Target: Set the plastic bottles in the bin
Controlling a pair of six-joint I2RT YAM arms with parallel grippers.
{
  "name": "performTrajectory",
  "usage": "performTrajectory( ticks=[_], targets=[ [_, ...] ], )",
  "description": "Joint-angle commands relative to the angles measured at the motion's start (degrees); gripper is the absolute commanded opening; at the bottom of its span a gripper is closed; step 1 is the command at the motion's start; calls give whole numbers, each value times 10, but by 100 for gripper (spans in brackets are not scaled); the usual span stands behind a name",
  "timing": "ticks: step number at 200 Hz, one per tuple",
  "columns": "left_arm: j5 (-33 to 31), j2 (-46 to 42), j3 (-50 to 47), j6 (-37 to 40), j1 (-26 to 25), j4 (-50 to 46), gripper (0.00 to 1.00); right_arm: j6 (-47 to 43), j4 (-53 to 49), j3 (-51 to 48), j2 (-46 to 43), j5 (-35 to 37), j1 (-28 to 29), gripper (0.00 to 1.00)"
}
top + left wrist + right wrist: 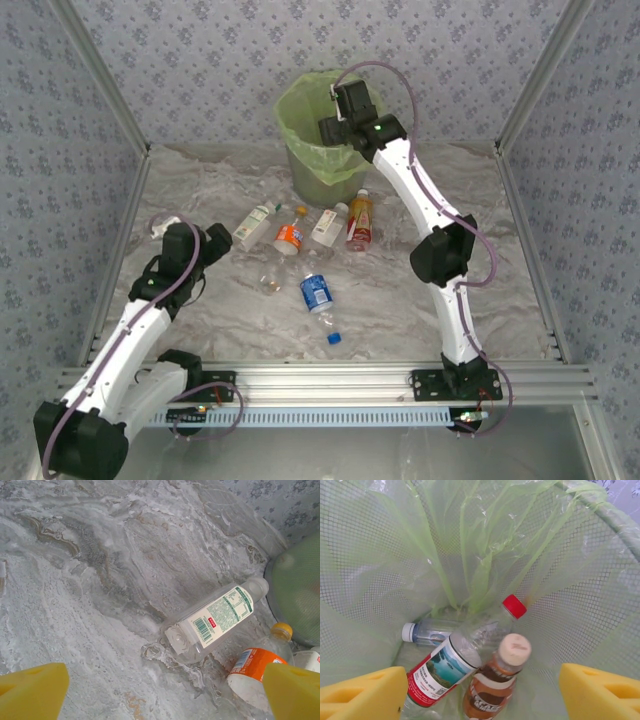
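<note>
Grey marbled tabletop [380,300], pale floral-patterned walls [200,60], aluminium rail [330,378] along near edge

- This is looking like a robot test cell in a laboratory, not a home.
- Aluminium profiles [102,75] are framing walls [200,60] covered in flowered wallpaper.
- A marble-patterned table top [400,310] is lying inside.
- A left arm [125,340] and a right arm [415,185] are standing on a metal rail [330,380], carrying purple cables [378,64].

white-label bottle [215,622] beside orange-label bottle [255,672]
</note>
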Motion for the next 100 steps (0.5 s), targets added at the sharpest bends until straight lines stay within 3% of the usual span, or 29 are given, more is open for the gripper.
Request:
performTrajectory(
  ticks=[1,100],
  targets=[
    [4,9,0,-3,4,4,99,-8,-33,16,-2,0,8,84],
    [51,131,27,92,19,36,99,-6,-28,0,-90,-49,7,90]
  ],
)
